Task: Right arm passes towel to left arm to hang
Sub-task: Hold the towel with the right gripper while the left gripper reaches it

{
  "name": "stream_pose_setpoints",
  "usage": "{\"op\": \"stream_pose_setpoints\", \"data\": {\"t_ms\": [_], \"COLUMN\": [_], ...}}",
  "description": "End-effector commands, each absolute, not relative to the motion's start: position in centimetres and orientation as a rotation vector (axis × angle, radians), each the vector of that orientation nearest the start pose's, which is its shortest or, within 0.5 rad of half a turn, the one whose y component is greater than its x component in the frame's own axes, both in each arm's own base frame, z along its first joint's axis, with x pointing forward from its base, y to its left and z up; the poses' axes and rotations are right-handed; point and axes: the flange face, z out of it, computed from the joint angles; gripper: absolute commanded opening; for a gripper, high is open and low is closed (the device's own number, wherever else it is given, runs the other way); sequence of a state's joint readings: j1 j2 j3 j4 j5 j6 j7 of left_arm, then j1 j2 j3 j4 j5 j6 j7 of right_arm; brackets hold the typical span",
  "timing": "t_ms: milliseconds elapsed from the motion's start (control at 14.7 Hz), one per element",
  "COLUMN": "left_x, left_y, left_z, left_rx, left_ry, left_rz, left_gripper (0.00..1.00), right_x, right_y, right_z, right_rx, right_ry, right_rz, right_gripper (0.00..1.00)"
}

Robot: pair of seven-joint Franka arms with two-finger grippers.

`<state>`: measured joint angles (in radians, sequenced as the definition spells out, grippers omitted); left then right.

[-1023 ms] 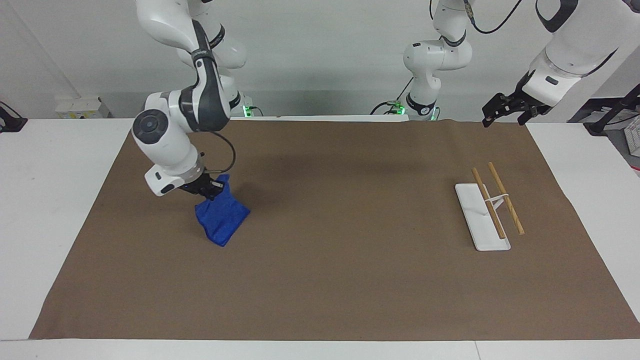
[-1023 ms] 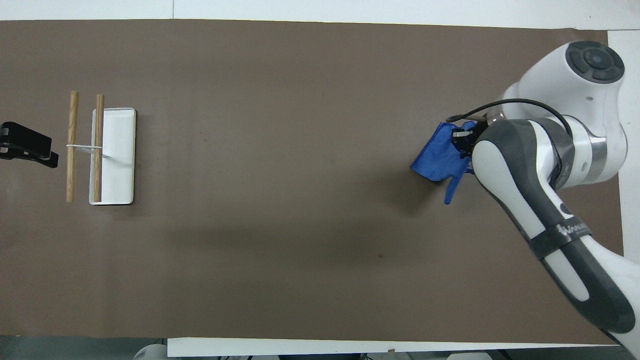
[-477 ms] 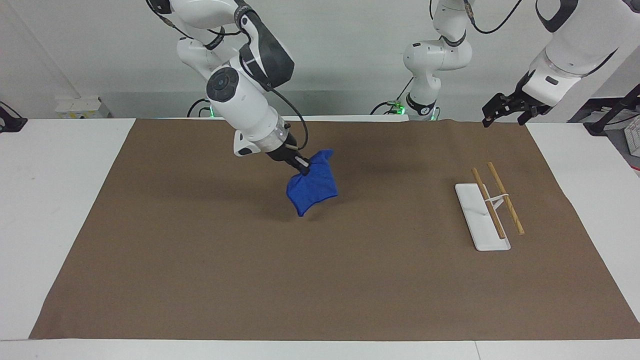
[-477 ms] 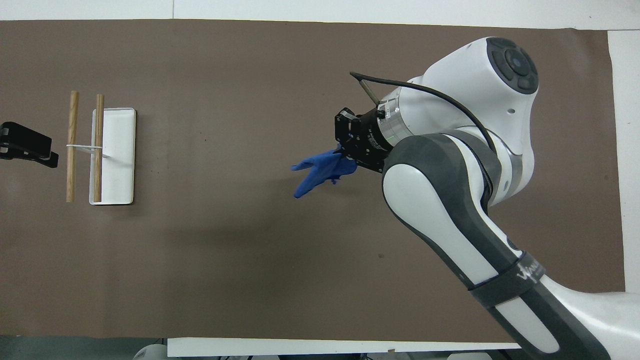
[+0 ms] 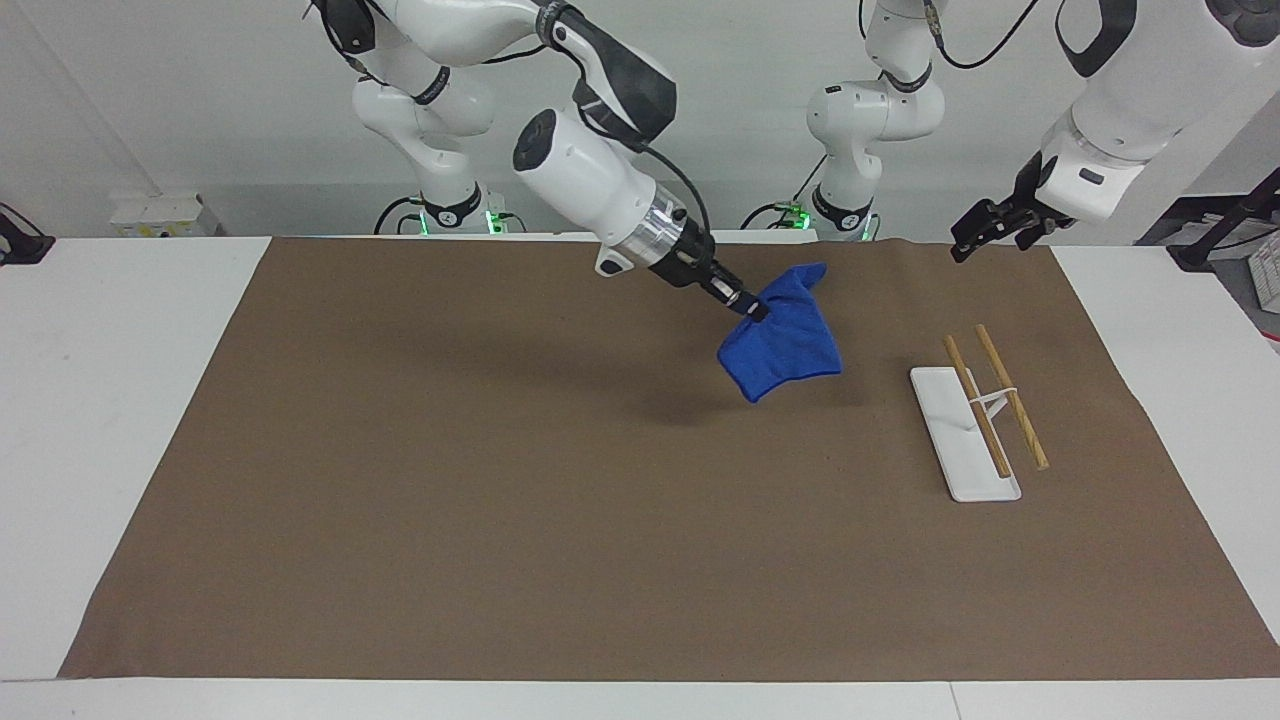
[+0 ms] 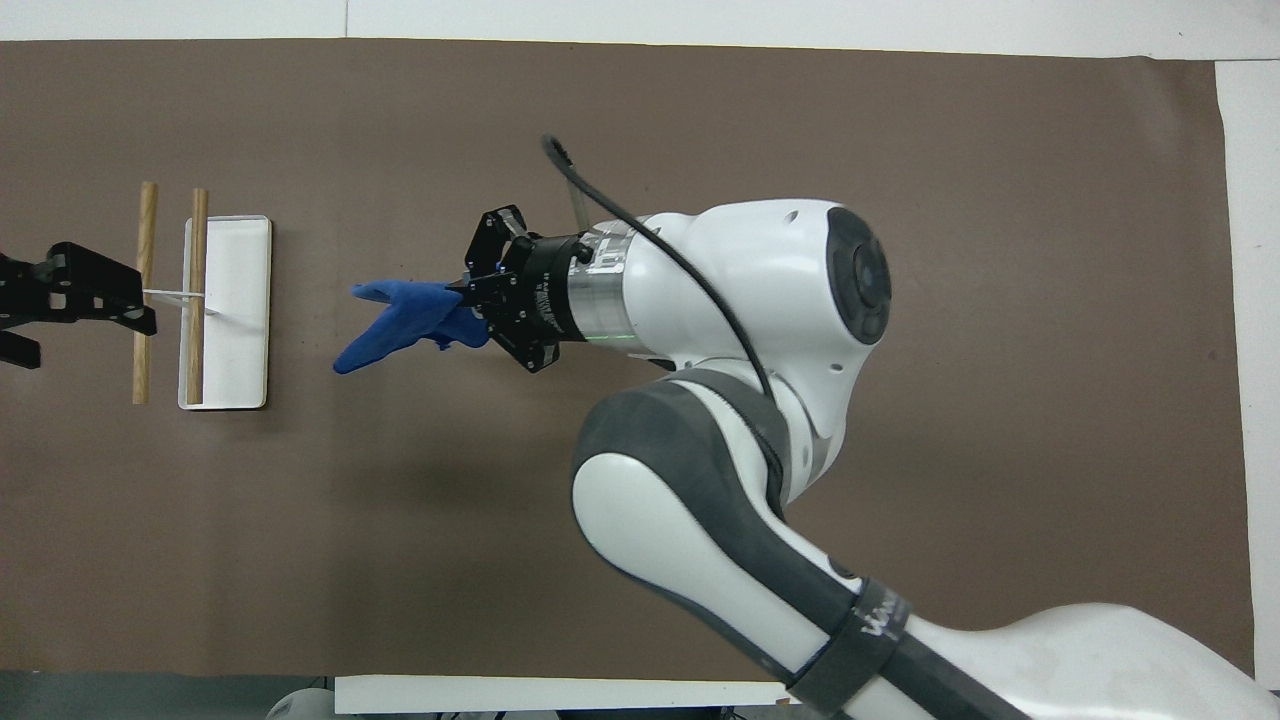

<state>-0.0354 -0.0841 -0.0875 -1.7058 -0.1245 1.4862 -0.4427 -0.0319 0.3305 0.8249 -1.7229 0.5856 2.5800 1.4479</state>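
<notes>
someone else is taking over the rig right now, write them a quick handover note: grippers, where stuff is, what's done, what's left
Right gripper: shut on one edge of the towel, which hangs in the air over the brown mat, between the table's middle and the rack.
Left gripper: open, holding nothing, up in the air near the rack at its own end of the table.
Rack: white base with two wooden rails, toward the left arm's end; nothing hangs on it.
Done: towel picked up and brought toward the left arm.
Left: the left gripper takes the towel, the right one lets go, the towel goes over a rail.
</notes>
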Motion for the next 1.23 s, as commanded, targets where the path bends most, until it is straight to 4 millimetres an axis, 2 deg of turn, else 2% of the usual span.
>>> {"op": "stream_pose_setpoints", "data": {"t_ms": [0,136,273,341,409,477,614,682,886,1023,1159], "left_x": [49.3,50.5,51.4,51.6,51.5,51.0,50.3,49.7,49.3,49.8,49.9], "left_y": [-8.6,-8.9,-9.4,-9.7,-10.8,-12.7,-13.9,-15.1,-17.5,-17.7,-19.1], "left_z": [57.4,57.3,56.3,55.4,54.7,54.3,53.6,53.1,51.6,50.7,49.7], "left_rx": [-3.107,-3.050,-2.877,-2.768,-2.688,-2.651,-2.590,-2.578,-2.578,-2.555,-2.567], "left_ry": [-1.126,-1.458,-1.870,-2.042,-2.150,-2.180,-2.219,-2.217,-2.240,-2.288,-2.262], "left_rz": [0.184,0.171,0.217,0.217,0.225,0.249,0.284,0.298,0.280,0.261,0.272], "left_gripper": [1.00,1.00,1.00,1.00,1.00,1.00,1.00,1.00,1.00,1.00,0.99], "right_x": [53.2,53.2,53.2,53.2,53.2,53.2,53.1,53.1,53.0,53.1,53.1], "right_y": [42.4,42.4,42.4,42.4,42.4,42.4,42.5,42.5,42.6,42.6,42.6], "right_z": [51.1,51.1,51.1,51.1,51.1,51.1,51.1,51.2,51.3,51.3,51.3], "right_rx": [-1.866,-1.867,-1.869,-1.868,-1.868,-1.868,-1.871,-1.870,-1.869,-1.869,-1.869], "right_ry": [1.290,1.290,1.289,1.291,1.291,1.291,1.287,1.286,1.284,1.284,1.284], "right_rz": [0.472,0.474,0.473,0.473,0.473,0.473,0.473,0.473,0.475,0.473,0.473], "right_gripper": [0.00,0.00,0.00,0.00,0.00,0.00,0.00,0.00,0.00,0.00,0.00]}}
